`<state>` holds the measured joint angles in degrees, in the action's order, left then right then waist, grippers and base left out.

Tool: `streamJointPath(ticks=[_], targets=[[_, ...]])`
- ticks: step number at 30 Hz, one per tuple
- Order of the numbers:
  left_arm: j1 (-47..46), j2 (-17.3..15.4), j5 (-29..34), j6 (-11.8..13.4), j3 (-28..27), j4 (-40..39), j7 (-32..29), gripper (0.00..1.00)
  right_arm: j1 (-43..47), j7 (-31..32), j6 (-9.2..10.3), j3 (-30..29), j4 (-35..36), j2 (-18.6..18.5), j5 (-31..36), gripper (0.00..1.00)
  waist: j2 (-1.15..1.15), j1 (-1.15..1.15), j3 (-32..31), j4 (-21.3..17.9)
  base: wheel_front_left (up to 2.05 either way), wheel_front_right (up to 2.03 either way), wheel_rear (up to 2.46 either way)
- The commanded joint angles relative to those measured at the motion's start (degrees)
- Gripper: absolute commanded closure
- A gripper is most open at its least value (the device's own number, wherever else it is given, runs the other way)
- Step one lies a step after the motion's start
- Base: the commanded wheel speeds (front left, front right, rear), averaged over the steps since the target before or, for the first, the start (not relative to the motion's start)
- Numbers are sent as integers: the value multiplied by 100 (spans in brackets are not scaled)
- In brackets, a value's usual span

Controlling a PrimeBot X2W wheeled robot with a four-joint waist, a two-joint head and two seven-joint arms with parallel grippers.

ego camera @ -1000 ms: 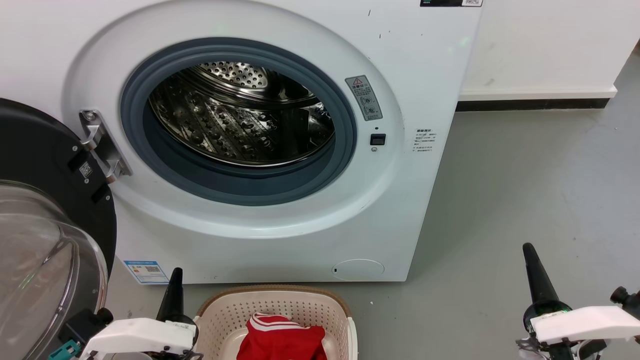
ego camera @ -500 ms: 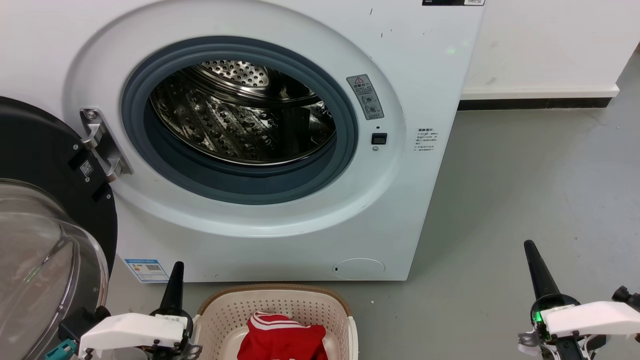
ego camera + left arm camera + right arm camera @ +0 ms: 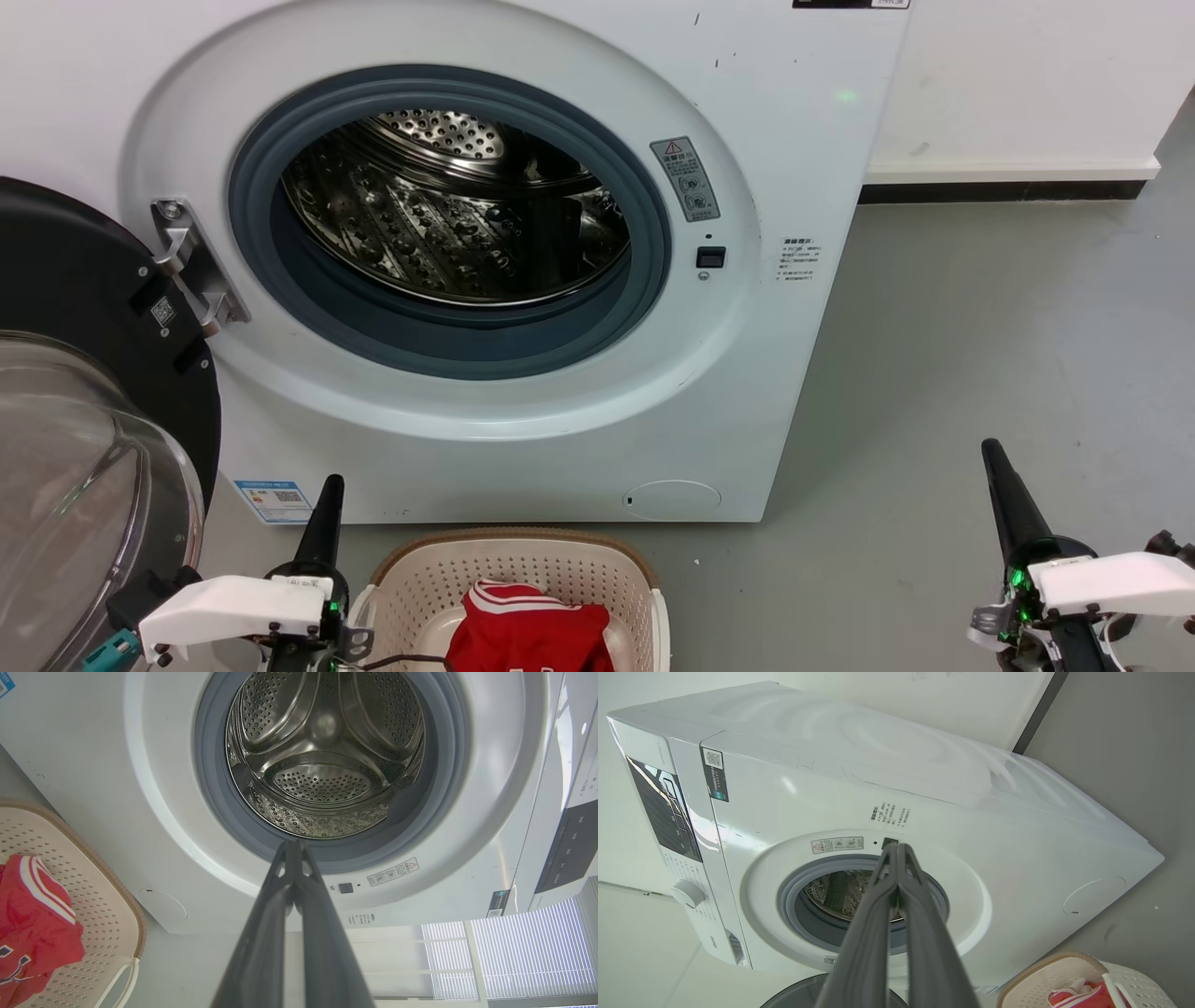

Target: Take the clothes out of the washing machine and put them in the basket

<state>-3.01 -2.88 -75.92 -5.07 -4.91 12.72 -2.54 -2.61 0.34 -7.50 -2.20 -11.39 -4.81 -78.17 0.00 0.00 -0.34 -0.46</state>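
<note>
The white washing machine (image 3: 766,168) stands with its black-rimmed glass door (image 3: 84,392) swung open at the left. Its steel drum (image 3: 457,215) shows bare metal with no cloth in sight, and the same in the left wrist view (image 3: 322,765). The cream basket (image 3: 523,579) sits on the floor before the washer, holding red clothes (image 3: 527,635) with white-striped trim (image 3: 32,924). My left gripper (image 3: 331,485) is shut and holds nothing, just left of the basket. My right gripper (image 3: 990,453) is shut too, far right over the floor.
Grey floor (image 3: 980,327) spreads to the right of the washer as far as a white wall with a dark skirting (image 3: 999,191). The open door takes up the left side. In the right wrist view the basket's corner (image 3: 1069,975) lies at the lower right.
The head view has drifted slightly, so the whole scene has shifted. Both grippers stay shut, and the left one sits a little higher in view than before.
</note>
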Motion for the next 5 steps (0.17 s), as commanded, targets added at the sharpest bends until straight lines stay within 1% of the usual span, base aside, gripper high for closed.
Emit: streamJointPath(ticks=[1, 5], targets=[[-148, 0, -133, -55, -33, -6, -44, 100, -158, 39, 1, -21, -7, -12, -146, 100, 0, 0, 2, 2, 0, 0, 0], [-157, 0, -336, -75, -49, 16, -94, 100, -173, 88, 1, -45, -43, -7, -344, 100, 0, 0, 8, 7, 0, 0, 0]])
